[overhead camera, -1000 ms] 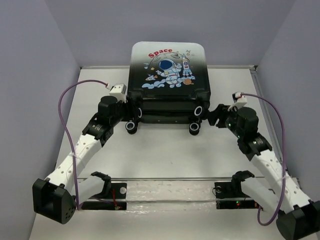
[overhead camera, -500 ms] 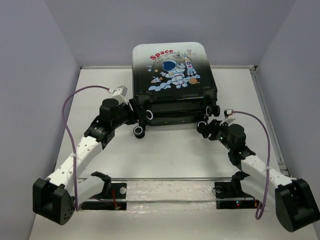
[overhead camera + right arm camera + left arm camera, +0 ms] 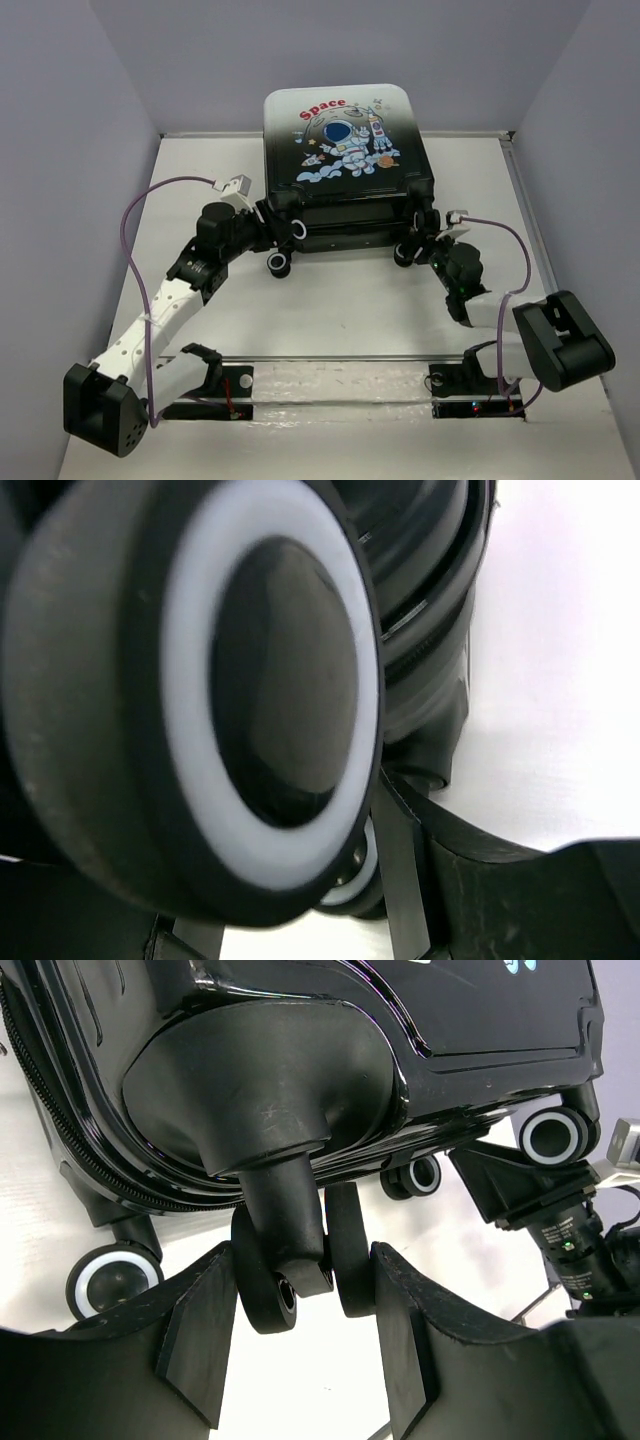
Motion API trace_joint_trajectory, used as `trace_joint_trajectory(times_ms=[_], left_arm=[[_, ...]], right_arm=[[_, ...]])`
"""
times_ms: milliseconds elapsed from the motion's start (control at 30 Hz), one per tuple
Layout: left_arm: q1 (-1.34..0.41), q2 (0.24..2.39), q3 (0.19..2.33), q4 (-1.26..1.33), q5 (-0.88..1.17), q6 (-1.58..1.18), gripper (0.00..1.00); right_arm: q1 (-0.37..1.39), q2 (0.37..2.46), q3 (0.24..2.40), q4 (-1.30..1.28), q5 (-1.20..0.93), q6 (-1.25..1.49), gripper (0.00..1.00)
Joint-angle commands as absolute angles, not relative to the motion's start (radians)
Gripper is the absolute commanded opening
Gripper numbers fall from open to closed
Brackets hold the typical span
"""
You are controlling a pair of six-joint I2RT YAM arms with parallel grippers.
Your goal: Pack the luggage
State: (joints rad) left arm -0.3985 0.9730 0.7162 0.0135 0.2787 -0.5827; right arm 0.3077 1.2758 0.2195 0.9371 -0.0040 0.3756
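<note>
- The luggage (image 3: pixel 345 150) lies closed at 12 o'clock on the surface (image 3: pixel 340 310).
- Left claw (image 3: pixel 305 1270), half-spread, pinches its 7 o'clock caster (image 3: pixel 262 1290), likely to steer it.
- Right claw (image 3: pixel 422 243) crowds the 5 o'clock wheel (image 3: pixel 250 690); whether it grips, I cannot tell.

1. Table (image 3: pixel 340 310): white matte top, with a low raised lip along its far and right edges.
2. Back wall (image 3: pixel 200 60), left wall (image 3: pixel 60 150) and right wall (image 3: pixel 590 130): plain pale lavender-grey panels (same tint all round), closing the table in on three sides.
3. Light: even and diffuse, with soft, short shadows on the tabletop.
</note>
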Motion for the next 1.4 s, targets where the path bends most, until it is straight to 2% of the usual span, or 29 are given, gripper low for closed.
trace_joint_trajectory(times_ms=[0,200,267,300,333,400,467,500,567,667,733,833,933,1033,1100,1167,1200,1267,1300,1333,1367], left_arm=[[-0.433,0.904,0.723,0.094,0.408,-0.552,0.06],[-0.431,0.887,0.701,0.112,0.410,-0.584,0.06],[-0.430,0.887,0.696,0.109,0.411,-0.583,0.06],[-0.430,0.885,0.696,0.107,0.410,-0.583,0.06],[-0.430,0.884,0.693,0.106,0.410,-0.580,0.06],[-0.430,0.881,0.687,0.104,0.410,-0.577,0.06],[-0.430,0.877,0.678,0.106,0.405,-0.575,0.06],[-0.430,0.877,0.677,0.109,0.405,-0.574,0.06],[-0.430,0.877,0.669,0.124,0.414,-0.583,0.06],[-0.430,0.879,0.655,0.172,0.437,-0.607,0.06],[-0.428,0.881,0.653,0.190,0.445,-0.620,0.06],[-0.430,0.887,0.663,0.239,0.465,-0.643,0.06],[-0.430,0.890,0.679,0.244,0.465,-0.649,0.06],[-0.426,0.870,0.689,0.226,0.439,-0.634,0.06],[-0.425,0.861,0.689,0.210,0.425,-0.630,0.06],[-0.423,0.851,0.684,0.210,0.426,-0.637,0.06],[-0.423,0.848,0.683,0.210,0.426,-0.640,0.06],[-0.422,0.842,0.683,0.212,0.425,-0.643,0.06],[-0.419,0.839,0.684,0.212,0.422,-0.646,0.06],[-0.417,0.835,0.684,0.212,0.419,-0.646,0.06],[-0.416,0.833,0.689,0.212,0.414,-0.647,0.06]], right_arm=[[0.302,1.359,0.218,1.276,0.060,0.324,0.57],[0.302,1.479,0.235,1.443,0.014,0.304,0.51],[0.302,1.522,0.255,1.477,-0.021,0.313,0.46],[0.302,1.535,0.258,1.523,-0.028,0.316,0.42],[0.302,1.558,0.256,1.546,-0.031,0.322,0.30],[0.302,1.568,0.242,1.598,-0.026,0.351,0.17],[0.302,1.563,0.227,1.614,-0.026,0.371,0.08],[0.302,1.559,0.221,1.621,-0.031,0.376,0.07],[0.302,1.540,0.203,1.632,-0.035,0.393,0.07],[0.391,1.519,0.176,1.631,-0.025,0.381,0.07],[0.474,1.503,0.189,1.565,0.055,0.351,0.07],[0.705,1.493,0.235,1.479,0.161,0.289,0.07],[0.791,1.506,0.246,1.462,0.221,0.275,0.07],[0.792,1.451,0.183,1.468,0.338,0.328,0.07],[0.724,1.401,0.126,1.416,0.356,0.360,0.07],[0.661,1.311,0.106,1.327,0.325,0.432,0.07],[0.587,1.287,0.116,1.195,0.302,0.452,0.08],[0.522,1.255,0.117,1.144,0.246,0.474,0.13],[0.446,1.227,0.106,1.125,0.212,0.491,0.19],[0.413,1.214,0.112,1.089,0.162,0.502,0.30],[0.388,1.201,0.121,1.059,0.146,0.502,0.36]])
